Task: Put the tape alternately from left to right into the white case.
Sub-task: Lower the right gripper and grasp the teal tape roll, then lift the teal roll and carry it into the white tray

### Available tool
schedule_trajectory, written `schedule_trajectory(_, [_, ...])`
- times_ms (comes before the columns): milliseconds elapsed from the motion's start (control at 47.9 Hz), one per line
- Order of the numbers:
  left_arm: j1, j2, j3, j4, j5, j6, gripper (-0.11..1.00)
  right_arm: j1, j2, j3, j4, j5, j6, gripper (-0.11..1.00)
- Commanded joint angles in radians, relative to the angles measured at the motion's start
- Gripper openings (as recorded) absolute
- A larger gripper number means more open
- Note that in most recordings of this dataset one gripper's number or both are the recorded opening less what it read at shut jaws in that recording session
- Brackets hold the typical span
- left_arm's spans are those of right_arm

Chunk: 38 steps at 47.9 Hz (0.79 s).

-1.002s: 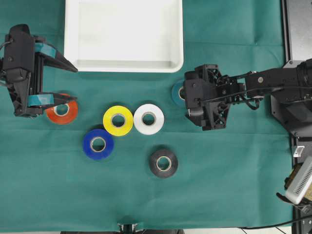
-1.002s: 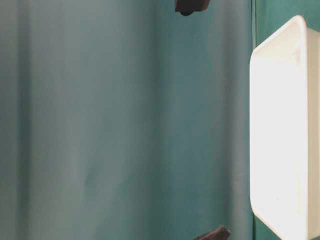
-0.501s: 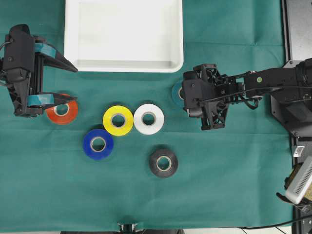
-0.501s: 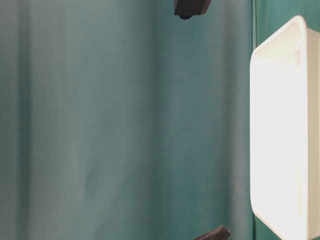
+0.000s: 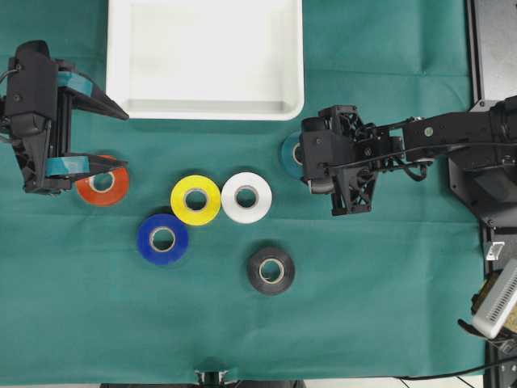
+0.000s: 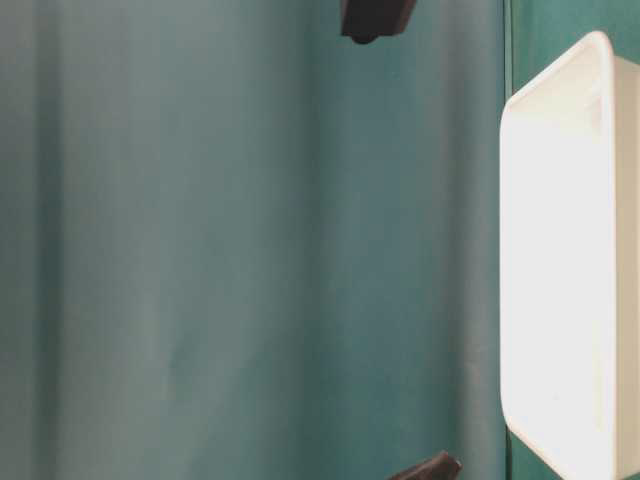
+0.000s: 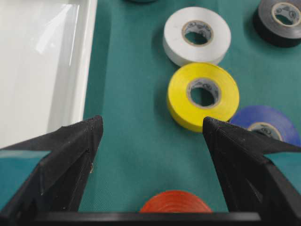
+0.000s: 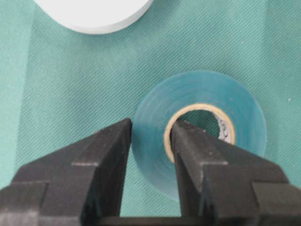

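**No tape in the case yet; teal roll being pinched by the right gripper**

The scene is being described from left to right, as seen from overhead. At the far left, the left gripper (image 5: 95,139) is being held over the green cloth (image 5: 388,307) with its jaws spread wide and nothing between them. The orange roll (image 5: 102,187) is lying flat just under the lower finger; in the left wrist view only its top edge is being shown, low between the two open fingers, so it is not being touched.

Above the middle, the white case (image 5: 119,56) is being shown with a bare floor: no roll is lying in it, so the task is judged to be at its very start, with all six rolls left to place.

Below the case, four more rolls are lying flat and apart from both grippers: the blue roll (image 5: 162,238), the yellow roll (image 5: 195,200) just beside the white roll (image 5: 246,197), and the black roll (image 5: 271,271) lower down.

To the right, just below the case's lower right corner, the teal roll (image 8: 197,136) is being gripped by the right gripper (image 8: 150,141). Its jaws are closed across the roll's wall, one finger outside the rim and one inside the cardboard core. Whether the roll is being lifted off the cloth cannot be told.
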Motion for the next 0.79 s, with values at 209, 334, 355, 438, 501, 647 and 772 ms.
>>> schedule_trajectory(209, [0.002,-0.006,-0.014,-0.002,-0.003,0.000,0.91,0.002,-0.114,-0.031,0.000,0.035,0.017,0.01])
schedule_trajectory(334, [0.002,-0.006,-0.015,-0.002,-0.003,0.000,0.91,0.002,-0.141,-0.040,0.000,0.034,0.017,0.01])
schedule_trajectory(355, [0.002,-0.006,-0.015,-0.002,-0.003,0.000,0.91,0.003,-0.144,-0.043,0.000,0.032,0.017,0.01])
schedule_trajectory(438, [0.002,-0.006,-0.015,-0.002,-0.003,0.000,0.91,0.003,-0.152,-0.049,0.000,0.032,0.017,0.01])
schedule_trajectory(501, [0.002,-0.006,-0.015,-0.002,-0.003,0.000,0.91,0.003,-0.152,-0.054,-0.002,0.032,0.017,0.01])
schedule_trajectory(647, [0.002,-0.006,-0.015,-0.002,-0.003,0.000,0.91,0.003,-0.152,-0.064,-0.003,0.032,0.017,0.01])
schedule_trajectory(772, [0.002,-0.006,-0.015,-0.002,-0.003,0.000,0.91,-0.002,-0.150,-0.077,-0.003,0.031,0.015,0.01])
